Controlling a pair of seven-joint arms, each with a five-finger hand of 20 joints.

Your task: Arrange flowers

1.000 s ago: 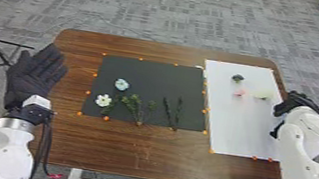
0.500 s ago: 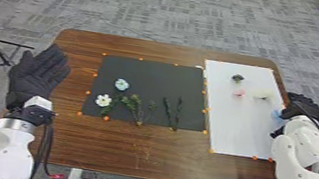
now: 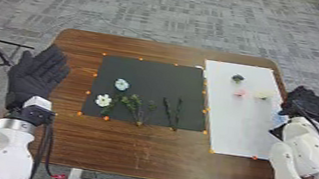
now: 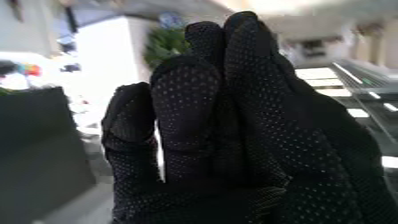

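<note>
Dark flower: up on the white sheet, a small dark bloom (image 3: 237, 78), farthest from the robot of the three.
Pink and cream: right there on the same sheet, the pink bloom (image 3: 240, 92) and the cream bloom (image 3: 263, 94), side by side.
Pale blue patch: at the sheet's right edge, the blue patch (image 3: 278, 117) sits just beside the right hand; touching or not, can't tell.
Blue and white: over on the dark mat, the light blue flower (image 3: 122, 84), and nearer the robot, the white flower (image 3: 103, 100).
Greenery: leafy stems (image 3: 135, 108) beside the white one, then two thin dark stems (image 3: 172, 112) to their right.
Right hand (image 3: 305, 104): out by the sheet's right edge, partly closed, fingers curled close together in the wrist view.
Left hand (image 3: 36, 78): wide open, left of the mat, fingers pointing away from the robot.
Layout: white sheet (image 3: 236, 128) right, dark mat (image 3: 145, 73) left, both on the brown surface (image 3: 155, 157).
</note>
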